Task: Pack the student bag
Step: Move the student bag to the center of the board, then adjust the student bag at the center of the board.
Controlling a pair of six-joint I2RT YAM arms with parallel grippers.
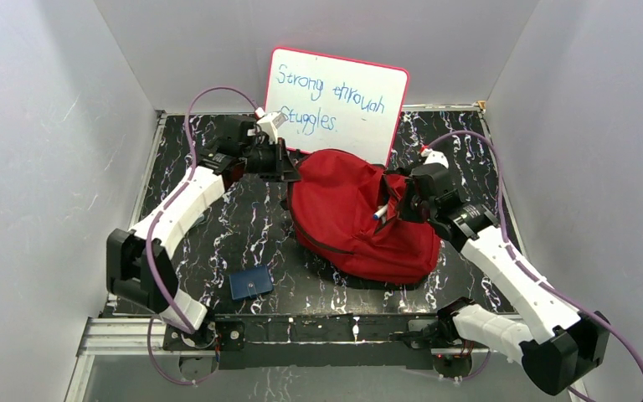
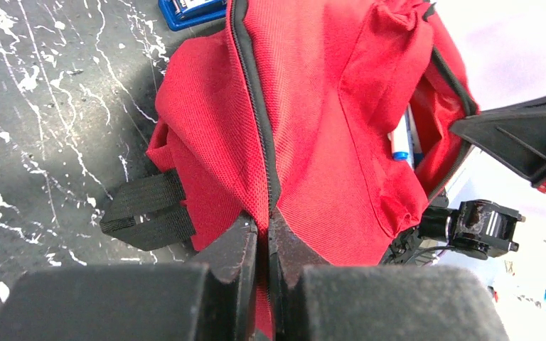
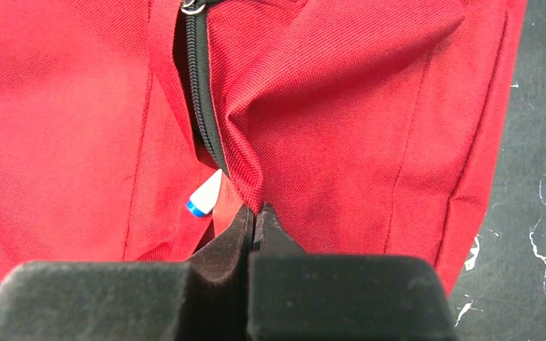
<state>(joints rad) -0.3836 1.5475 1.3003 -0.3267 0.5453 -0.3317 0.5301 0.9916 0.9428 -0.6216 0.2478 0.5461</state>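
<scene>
Bag [image 1: 347,218], slumped mid-surface [image 1: 218,226] before the whiteboard [image 1: 335,100], looks soft, light and floppy, best held at seams and zipper edges, where the left tool [image 2: 266,224] and right tool [image 3: 254,213] each clamp its fabric.

I see only the white-and-blue tip of a pen [image 3: 205,194] just left of my right gripper [image 3: 254,214]; the rest is buried in the student bag [image 3: 370,106]. Ahead-left of my left gripper [image 2: 266,226], a blue case [image 2: 190,10] is cut off by the frame's top edge.
</scene>
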